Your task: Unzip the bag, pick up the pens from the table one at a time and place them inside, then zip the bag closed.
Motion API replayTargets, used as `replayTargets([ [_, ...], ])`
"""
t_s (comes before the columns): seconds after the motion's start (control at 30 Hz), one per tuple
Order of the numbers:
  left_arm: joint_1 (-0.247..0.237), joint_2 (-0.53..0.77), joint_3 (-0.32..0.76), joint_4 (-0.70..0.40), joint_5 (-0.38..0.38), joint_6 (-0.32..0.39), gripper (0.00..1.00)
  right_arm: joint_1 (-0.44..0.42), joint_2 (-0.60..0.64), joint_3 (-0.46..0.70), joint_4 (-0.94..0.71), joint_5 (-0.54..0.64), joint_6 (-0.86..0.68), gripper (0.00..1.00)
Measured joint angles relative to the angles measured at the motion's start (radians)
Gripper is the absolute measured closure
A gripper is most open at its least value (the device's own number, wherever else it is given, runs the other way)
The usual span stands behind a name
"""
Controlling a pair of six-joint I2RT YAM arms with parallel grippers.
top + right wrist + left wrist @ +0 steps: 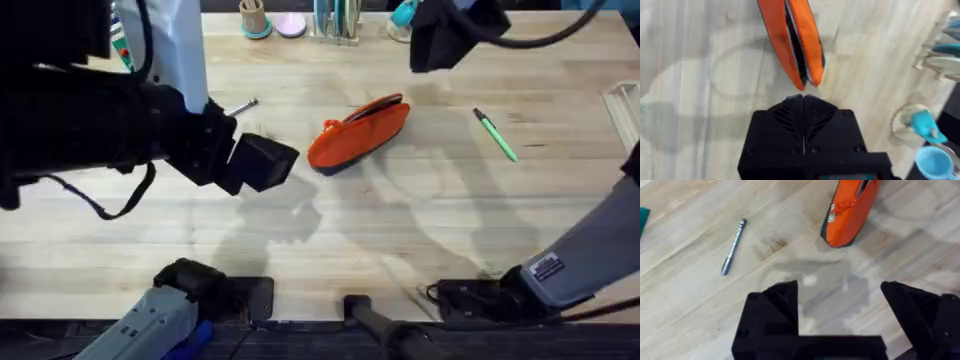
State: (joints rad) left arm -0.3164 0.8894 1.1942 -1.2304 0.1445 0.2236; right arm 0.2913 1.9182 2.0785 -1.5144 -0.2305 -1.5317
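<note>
The orange bag [360, 133] lies mid-table, and its top gapes along the zipper [792, 40]. A silvery grey pen [240, 106] rests on the table [400, 230] left of the bag. The green pen [495, 135] lies to the bag's right. My left gripper [262, 165] hovers left of the bag, below the grey pen. In the left wrist view this gripper [840, 300] is open and empty, with the grey pen [733, 246] and the bag's end [847, 215] ahead of it. My right gripper [432, 52] hangs above the table behind the bag. In the right wrist view it [803, 112] is shut and empty.
Along the back edge stand a cup of sticks [254, 18], a pink disc [291, 24], a clear rack [337, 20] and a teal item [403, 14]. A white tray [625, 100] sits at the right edge. Bare wood lies in front of the bag.
</note>
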Motion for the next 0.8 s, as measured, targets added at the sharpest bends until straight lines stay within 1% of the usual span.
replayTargets([
  [0.03, 0.000, 0.000, 0.000, 0.000, -0.016, 0.000, 0.006, 0.000, 0.002, -0.054, 0.031, -0.002, -0.004, 0.972],
  [0.2, 0.000, 0.000, 0.000, 0.000, -0.034, 0.000, 0.006, 0.000, 0.002, -0.157, 0.102, -0.002, -0.009, 0.972],
  [0.4, 0.000, 0.000, 0.000, 0.000, -0.037, 0.000, 0.006, 0.000, 0.002, -0.270, 0.197, -0.003, -0.010, 0.971],
  [0.57, 0.000, 0.000, 0.000, 0.000, -0.037, 0.000, 0.006, 0.000, 0.002, -0.314, 0.249, -0.028, -0.010, 0.972],
  [0.8, 0.000, 0.000, 0.000, 0.000, -0.037, 0.000, 0.006, 0.003, 0.002, -0.320, 0.264, -0.086, -0.011, 0.971],
])
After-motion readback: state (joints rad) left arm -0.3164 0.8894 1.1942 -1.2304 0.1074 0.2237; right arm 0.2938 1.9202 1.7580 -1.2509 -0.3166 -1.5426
